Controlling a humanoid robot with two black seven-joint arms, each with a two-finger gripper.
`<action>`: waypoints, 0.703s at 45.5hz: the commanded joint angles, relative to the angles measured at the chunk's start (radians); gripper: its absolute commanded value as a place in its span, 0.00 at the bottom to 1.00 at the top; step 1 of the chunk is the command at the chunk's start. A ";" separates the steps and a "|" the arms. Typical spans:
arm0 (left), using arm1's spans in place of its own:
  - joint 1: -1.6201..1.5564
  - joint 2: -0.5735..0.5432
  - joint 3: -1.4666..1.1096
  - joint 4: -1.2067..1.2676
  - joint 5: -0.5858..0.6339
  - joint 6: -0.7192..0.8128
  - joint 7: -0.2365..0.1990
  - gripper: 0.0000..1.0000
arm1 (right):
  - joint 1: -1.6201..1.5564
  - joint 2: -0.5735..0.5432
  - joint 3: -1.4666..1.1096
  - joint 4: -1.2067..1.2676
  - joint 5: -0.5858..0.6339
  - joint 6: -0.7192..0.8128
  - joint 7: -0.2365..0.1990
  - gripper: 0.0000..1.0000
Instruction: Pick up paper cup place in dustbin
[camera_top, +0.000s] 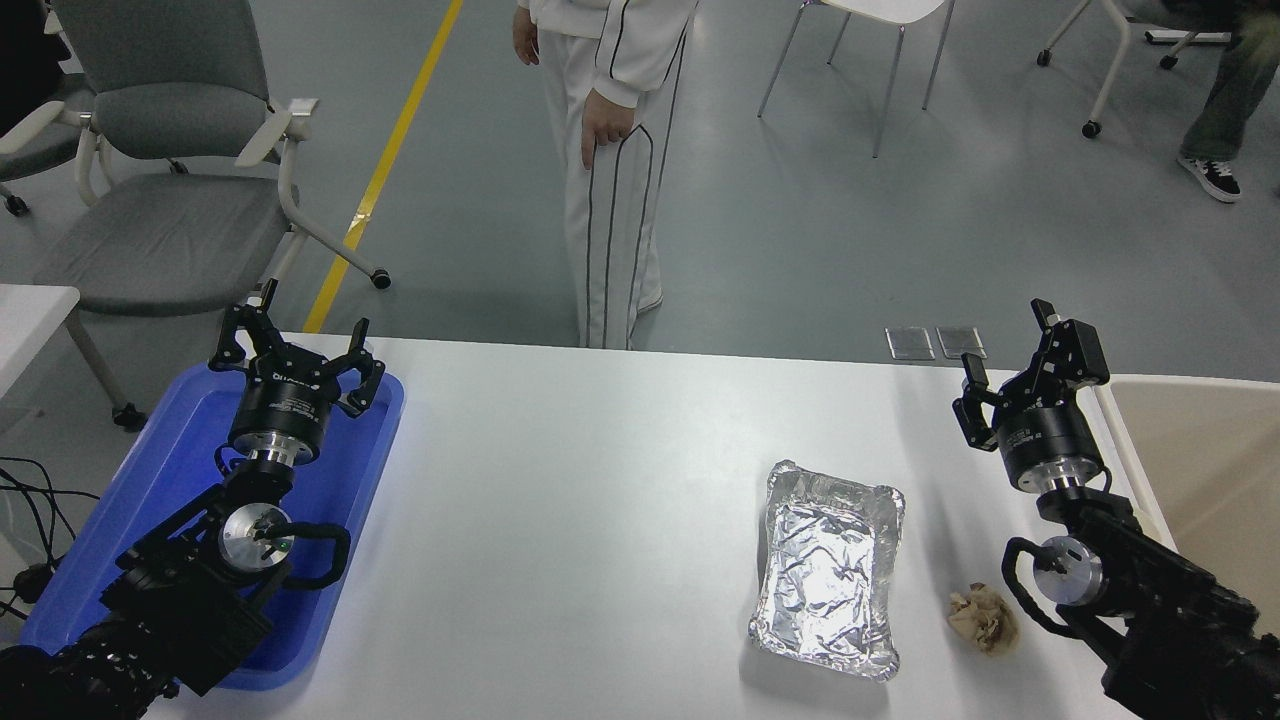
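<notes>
From the head view, the right tool (1012, 365) hangs above the far right part of the white surface (600, 480), close beside the pale rim of the dustbin (1190, 460), which stands at the surface's right edge and is cut off by the picture's side. Its fingers are spread apart and there is nothing between them. The paper cup cannot be seen anywhere: not on the surface, not in either tool, and only part of the bin's inner wall shows, so whether the cup lies inside cannot be told. An empty tool with its fingers apart next to the bin suggests, as a judgement, that the drop may already be done, or else that the cup lies somewhere out of sight. The left tool (297, 345) is parked at the lower left above the blue plastic tray (180, 470), fingers likewise spread and empty, well out of the working side. Between the arms lie a silver foil tray (828, 570) and, just to its right, a crumpled brown paper wad (983, 618), close in front of the right arm; neither belongs to this task, and both sit where a low sweep of that arm could nudge them. A person (610, 150) stands beyond the far edge, hands hanging clear of the surface.
</notes>
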 joint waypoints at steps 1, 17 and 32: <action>-0.001 0.000 0.000 0.000 0.000 0.000 0.000 1.00 | -0.003 -0.004 0.000 0.002 0.000 0.002 0.000 1.00; -0.001 0.000 0.000 0.000 0.000 0.000 0.000 1.00 | 0.003 -0.004 0.001 0.002 0.002 0.000 0.000 1.00; 0.000 0.000 0.000 0.000 0.000 0.000 0.000 1.00 | 0.002 -0.019 0.001 0.002 0.002 0.005 0.003 1.00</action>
